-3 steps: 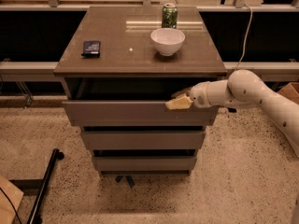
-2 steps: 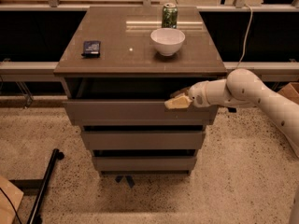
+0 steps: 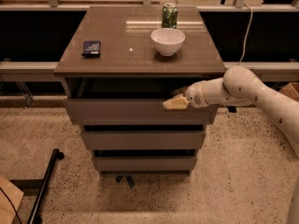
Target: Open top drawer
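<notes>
A grey-brown cabinet [image 3: 112, 62] with three stacked drawers fills the centre of the frame, seen from above and in front. The top drawer [image 3: 121, 112] sits just under the cabinet top. It is pulled partly out, so its plain front stands forward of the two lower drawers [image 3: 142, 140], with a dark gap above its upper edge. A white robot arm [image 3: 243, 85] reaches in from the right edge. Its gripper [image 3: 175, 103] rests at the drawer front's top edge, right of centre, its pale tip touching the lip. The gripper is open. On the cabinet top are a white bowl [image 3: 167, 40], a green can [image 3: 169, 16] behind it, and a small dark flat object [image 3: 92, 47] to the left. Over the past second almost nothing has shifted: the drawer front and gripper sit where they were. The pull appears to have slowed or paused with the drawer only part open, so more outward travel is probably still needed.
</notes>
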